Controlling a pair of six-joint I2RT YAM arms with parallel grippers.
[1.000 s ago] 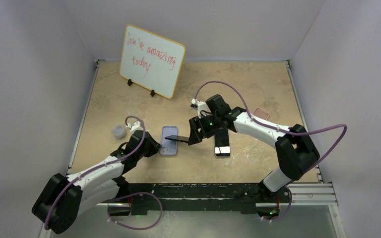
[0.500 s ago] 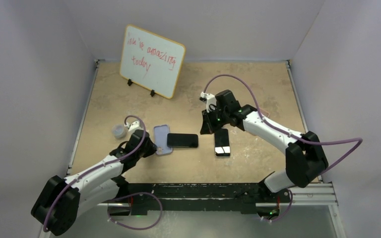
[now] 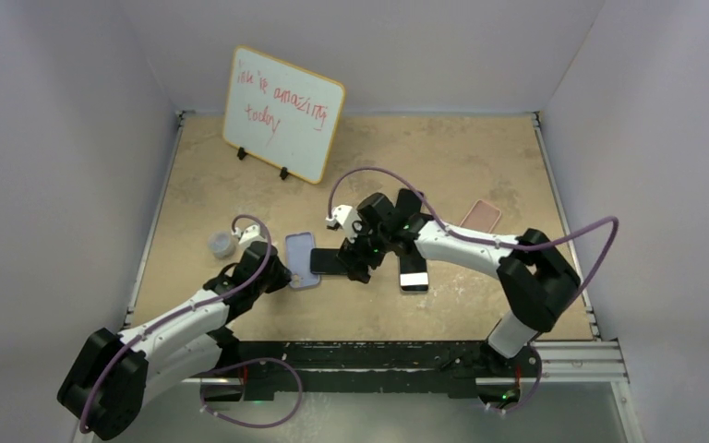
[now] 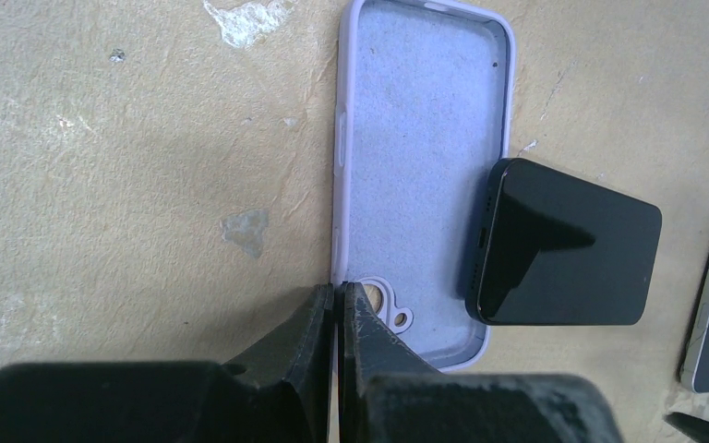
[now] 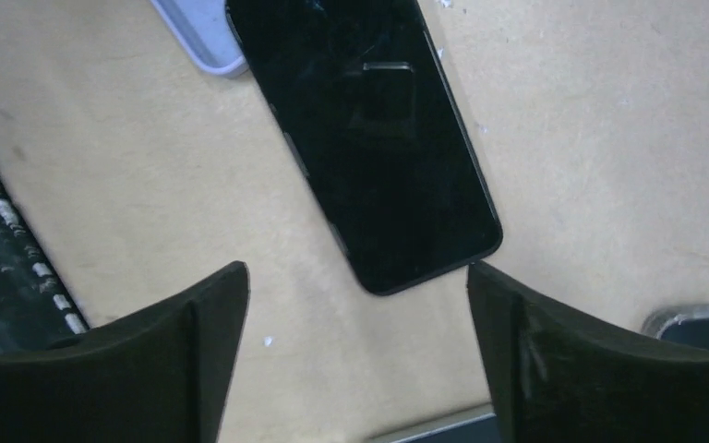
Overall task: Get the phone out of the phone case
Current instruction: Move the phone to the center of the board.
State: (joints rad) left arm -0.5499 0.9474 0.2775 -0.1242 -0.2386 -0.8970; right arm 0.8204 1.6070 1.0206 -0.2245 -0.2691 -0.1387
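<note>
The lilac phone case lies empty on the table, inside up; it also shows in the left wrist view. The black phone lies flat beside it, one end resting over the case's right rim. My left gripper is shut on the case's near left rim by the camera hole. My right gripper is open and empty, just above the phone's right end.
A second phone lies right of the black one, under my right arm. A pink case lies at the right. A small whiteboard stands at the back left. A small clear cup sits left of the case.
My right gripper pulled the phone out of the case, set it down to the right, drew back, and has now come back over the phone. The left gripper stayed on the case.
</note>
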